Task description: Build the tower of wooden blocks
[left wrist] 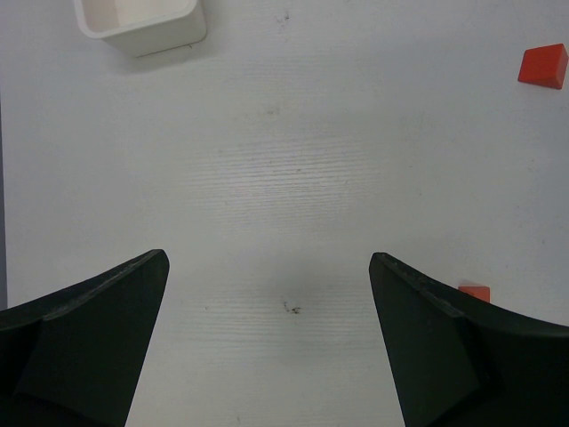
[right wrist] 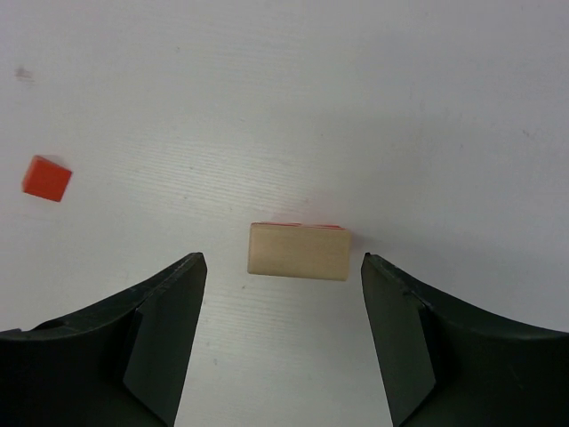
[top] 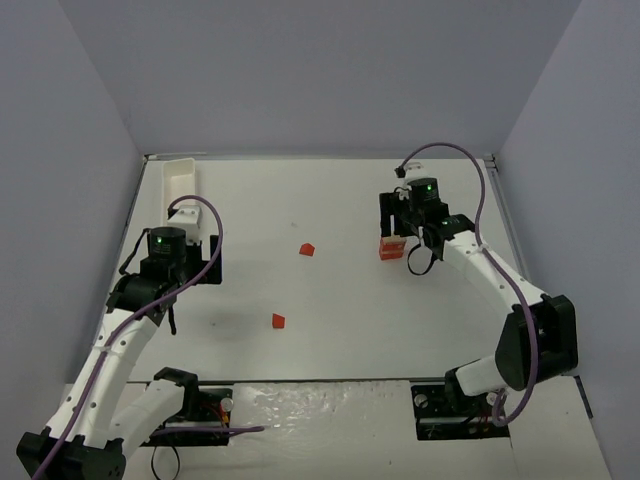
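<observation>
The wood block tower [top: 391,249] is a short stack at the right of the table [top: 330,290]. In the right wrist view its top is a pale tan block [right wrist: 298,252], with red edges of the blocks beneath showing along its far side. My right gripper [right wrist: 283,258] is directly above the tower [right wrist: 298,252]. It is open, with a gap between each finger and the tan block. Loose red blocks [top: 307,249] [top: 279,321] lie mid-table. My left gripper [left wrist: 268,258] is wide open over bare table at the left, holding nothing.
A white tray [top: 181,180] stands at the back left, and its corner [left wrist: 140,22] shows ahead of the left gripper. Two red blocks [left wrist: 543,65] [left wrist: 474,292] lie to the right of the left gripper. One red block [right wrist: 46,178] lies left of the tower.
</observation>
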{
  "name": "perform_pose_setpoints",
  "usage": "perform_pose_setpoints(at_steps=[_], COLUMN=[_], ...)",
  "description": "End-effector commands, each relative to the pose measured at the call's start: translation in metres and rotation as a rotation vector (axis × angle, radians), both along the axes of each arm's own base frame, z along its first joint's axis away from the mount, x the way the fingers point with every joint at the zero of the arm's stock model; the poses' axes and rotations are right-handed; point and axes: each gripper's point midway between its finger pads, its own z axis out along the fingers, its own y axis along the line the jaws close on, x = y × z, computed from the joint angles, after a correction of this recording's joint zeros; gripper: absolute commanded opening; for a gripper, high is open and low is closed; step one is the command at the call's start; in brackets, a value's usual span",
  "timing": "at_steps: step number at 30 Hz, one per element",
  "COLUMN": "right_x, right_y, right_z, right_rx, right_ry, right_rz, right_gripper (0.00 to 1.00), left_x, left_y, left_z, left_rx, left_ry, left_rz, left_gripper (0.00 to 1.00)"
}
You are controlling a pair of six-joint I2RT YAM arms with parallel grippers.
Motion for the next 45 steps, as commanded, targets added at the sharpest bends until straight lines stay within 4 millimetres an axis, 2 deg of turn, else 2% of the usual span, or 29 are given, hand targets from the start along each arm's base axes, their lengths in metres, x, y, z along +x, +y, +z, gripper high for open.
perform_pose_setpoints(at_steps=[1, 4, 6, 8, 10, 16, 20, 24, 27, 36, 45], right_x=[-0.009, -0.029, -0.048, -0.063, -0.088, -0.142, -0.174, -0.190, -0.195, -0.192, -0.192], right_y=[0.049, 0.086, 0.118, 0.141, 0.178, 0.252, 0.288, 0.305, 0.308, 0.311, 0.312], right_z=[0.068, 0.070, 0.063, 0.054, 0.039, -0.018, -0.048, -0.073, -0.084, -0.100, -0.105], right_rx=[0.036, 0.025, 0.038, 0.034, 0.023, -0.026, -0.058, -0.078, -0.087, -0.122, -0.130], right_ry=[-0.180, -0.192, -0.174, -0.154, -0.121, 0.011, 0.068, 0.120, 0.143, 0.158, 0.164], right_rz=[0.182, 0.341, 0.476, 0.568, 0.697, 0.931, 1.048, 1.101, 1.117, 1.113, 1.118], right_gripper=[0.68, 0.68, 0.68, 0.68, 0.68, 0.66, 0.64, 0.61, 0.58, 0.53, 0.40], left_x=[0.009, 0.007, 0.006, 0.004, 0.002, -0.005, -0.005, -0.005, -0.005, -0.003, -0.003], left_y=[0.000, 0.001, 0.002, 0.004, 0.009, 0.017, 0.017, 0.016, 0.017, 0.014, 0.014], left_z=[0.019, 0.024, 0.027, 0.030, 0.034, 0.045, 0.046, 0.045, 0.045, 0.044, 0.043], left_rx=[-0.010, -0.012, -0.015, -0.015, -0.008, -0.004, -0.003, -0.003, -0.003, -0.006, -0.005], left_ry=[-0.081, -0.099, -0.117, -0.130, -0.150, -0.207, -0.206, -0.204, -0.206, -0.196, -0.193], left_rz=[0.001, 0.007, 0.013, 0.020, 0.042, 0.080, 0.080, 0.076, 0.079, 0.066, 0.063], left_gripper=[0.95, 0.95, 0.95, 0.95, 0.95, 0.95, 0.95, 0.95, 0.95, 0.95, 0.95])
